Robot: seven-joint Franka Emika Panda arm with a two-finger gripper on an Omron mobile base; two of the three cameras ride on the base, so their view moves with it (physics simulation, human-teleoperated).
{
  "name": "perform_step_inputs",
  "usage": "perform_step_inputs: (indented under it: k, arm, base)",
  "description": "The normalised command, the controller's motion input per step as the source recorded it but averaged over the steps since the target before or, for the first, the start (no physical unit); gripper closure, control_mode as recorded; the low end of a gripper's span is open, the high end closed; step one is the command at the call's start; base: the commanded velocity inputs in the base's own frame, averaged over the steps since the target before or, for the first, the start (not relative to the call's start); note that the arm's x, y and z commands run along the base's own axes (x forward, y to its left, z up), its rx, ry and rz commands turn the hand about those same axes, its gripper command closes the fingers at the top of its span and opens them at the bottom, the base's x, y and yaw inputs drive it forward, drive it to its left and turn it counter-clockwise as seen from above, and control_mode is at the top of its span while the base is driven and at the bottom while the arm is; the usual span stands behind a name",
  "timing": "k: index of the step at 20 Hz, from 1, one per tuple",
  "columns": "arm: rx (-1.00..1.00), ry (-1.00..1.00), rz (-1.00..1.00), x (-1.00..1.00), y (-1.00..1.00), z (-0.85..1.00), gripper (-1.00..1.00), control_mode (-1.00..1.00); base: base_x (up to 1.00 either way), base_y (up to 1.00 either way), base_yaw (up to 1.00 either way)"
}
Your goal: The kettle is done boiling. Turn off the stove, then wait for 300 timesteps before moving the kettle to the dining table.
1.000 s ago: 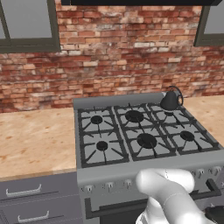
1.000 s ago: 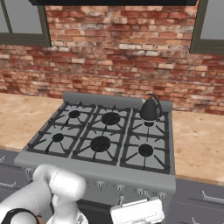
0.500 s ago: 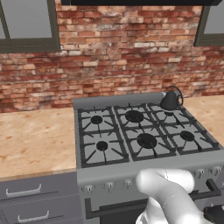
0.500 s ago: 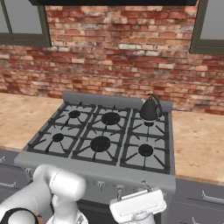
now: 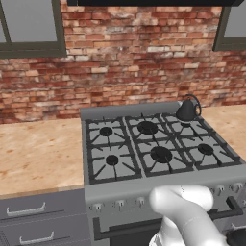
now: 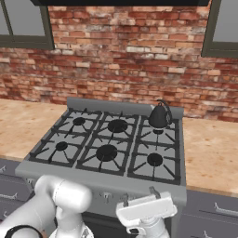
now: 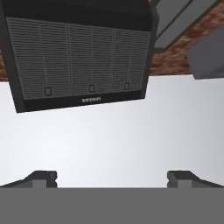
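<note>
**A:** From the left side, what do you make of it?

**B:** The small dark rounded kettle with the thin wire handle (image 5: 187,110) sits on the back right burner of the wide grey metal gas stove with black grates (image 5: 158,144), close to its rear edge. The white arm is bent low in front of the row of small front knobs (image 5: 120,205), below the stove's front edge.

**A:** And from the right?

**B:** Same picture. The kettle (image 6: 159,116) is at the stove's (image 6: 108,146) far right corner, and the white hand of the robot sits low by the front edge, just under the knobs (image 6: 106,196) towards the right end. Nothing is between the fingers as far as I can see.

**A:** What about the camera on the hand?

**B:** It is looking upward, at a dark range hood with slotted filter panels (image 7: 78,57) and a pale ceiling. The gripper (image 7: 112,177) has its two dark tips set as wide apart as they go, with nothing in them.

**A:** So which step is this?

**B:** I would say the very first one, turning off the stove. The kettle has not been touched. Next the hand needs to tip down towards the knobs and find the right one. I cannot tell which knob that is.
</note>
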Motion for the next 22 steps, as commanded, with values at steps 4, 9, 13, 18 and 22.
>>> perform_step_inputs:
  k: [4,9,13,18,22]
  arm:
    - [-0.05,-0.24,-0.08,0.00,0.00,0.17,-1.00,-1.00]
    - [-0.05,-0.21,-0.11,0.00,0.00,0.19,-1.00,-1.00]
    - [-0.05,-0.20,-0.15,0.00,0.00,0.17,-1.00,-1.00]
    - [-0.05,-0.18,-0.17,0.00,0.00,0.15,-1.00,-1.00]
    - [-0.04,-0.14,-0.19,0.00,0.00,0.12,-1.00,-1.00]
  base:
    - [0.00,0.00,0.00]
    - [0.00,0.00,0.00]
    - [0.00,0.00,0.00]
    - [0.00,0.00,0.00]
    - [0.00,0.00,0.00]
